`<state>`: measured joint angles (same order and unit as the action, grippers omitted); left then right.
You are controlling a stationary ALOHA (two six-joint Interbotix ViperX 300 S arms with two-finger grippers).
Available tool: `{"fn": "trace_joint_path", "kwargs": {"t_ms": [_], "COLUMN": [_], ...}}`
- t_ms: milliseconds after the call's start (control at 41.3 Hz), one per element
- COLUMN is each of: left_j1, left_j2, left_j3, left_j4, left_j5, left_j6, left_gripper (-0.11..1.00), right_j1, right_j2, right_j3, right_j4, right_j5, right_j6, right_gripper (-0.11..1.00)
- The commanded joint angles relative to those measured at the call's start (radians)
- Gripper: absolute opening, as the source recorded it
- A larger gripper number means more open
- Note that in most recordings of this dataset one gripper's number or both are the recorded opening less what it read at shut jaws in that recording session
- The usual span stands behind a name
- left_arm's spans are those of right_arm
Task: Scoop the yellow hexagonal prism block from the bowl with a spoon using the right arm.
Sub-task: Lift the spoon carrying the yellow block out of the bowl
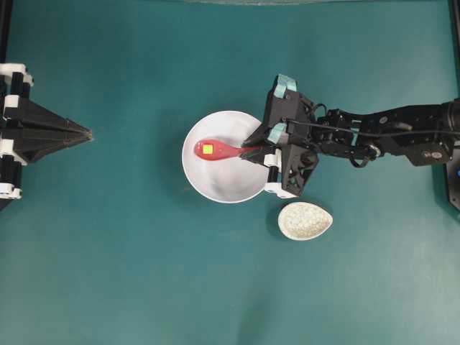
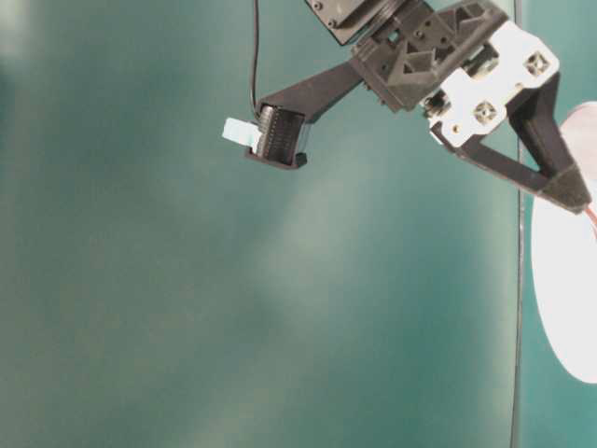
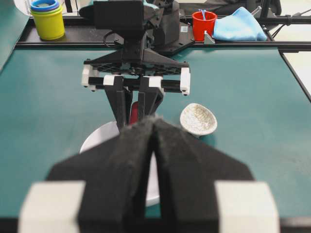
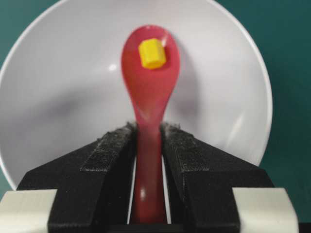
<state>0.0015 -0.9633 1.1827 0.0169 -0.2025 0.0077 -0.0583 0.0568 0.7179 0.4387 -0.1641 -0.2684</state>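
The yellow hexagonal prism block point(image 4: 152, 53) lies in the scoop of the red spoon point(image 4: 149, 92), over the white bowl point(image 4: 63, 97). My right gripper point(image 4: 148, 130) is shut on the spoon's handle. From overhead the block point(image 1: 208, 149) sits in the spoon point(image 1: 219, 150) above the bowl point(image 1: 215, 183), with the right gripper point(image 1: 248, 152) at the bowl's right rim. My left gripper point(image 1: 89, 134) rests shut and empty at the far left; in its own view its fingertips point(image 3: 154, 120) meet, facing the bowl point(image 3: 97, 138).
A small speckled egg-shaped dish point(image 1: 305, 220) lies on the green table just right of and below the bowl. In the left wrist view, a yellow cup point(image 3: 47, 19), a red cup point(image 3: 203, 24) and a blue cloth point(image 3: 240, 24) sit beyond the table's far edge.
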Motion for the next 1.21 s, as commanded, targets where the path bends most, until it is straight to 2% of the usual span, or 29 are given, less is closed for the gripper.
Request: {"fn": "trace_joint_path", "kwargs": {"t_ms": [0,436,824,1187], "left_j1": [0.002,0.002,0.002,0.0], "left_j2": [0.006,0.006,0.006,0.006], "left_j3": [-0.029,-0.028,-0.029,-0.029], "left_j4": [0.003,0.003,0.003,0.003], "left_j5": [-0.003,-0.003,-0.003,-0.005], "left_j6": [0.002,0.002,0.002,0.002], "left_gripper": [0.02,0.02,0.02,0.02], "right_j1": [0.002,0.002,0.003,0.012], "right_j2": [-0.02,-0.071,-0.156,-0.241], "right_j3": [-0.015,0.041,0.147,0.204], "right_j4": [0.002,0.002,0.002,0.002], "right_j5": [-0.006,-0.003,-0.009,-0.008], "right_j6": [0.002,0.008,0.094,0.098], "right_gripper": [0.24,0.24,0.24,0.24]}}
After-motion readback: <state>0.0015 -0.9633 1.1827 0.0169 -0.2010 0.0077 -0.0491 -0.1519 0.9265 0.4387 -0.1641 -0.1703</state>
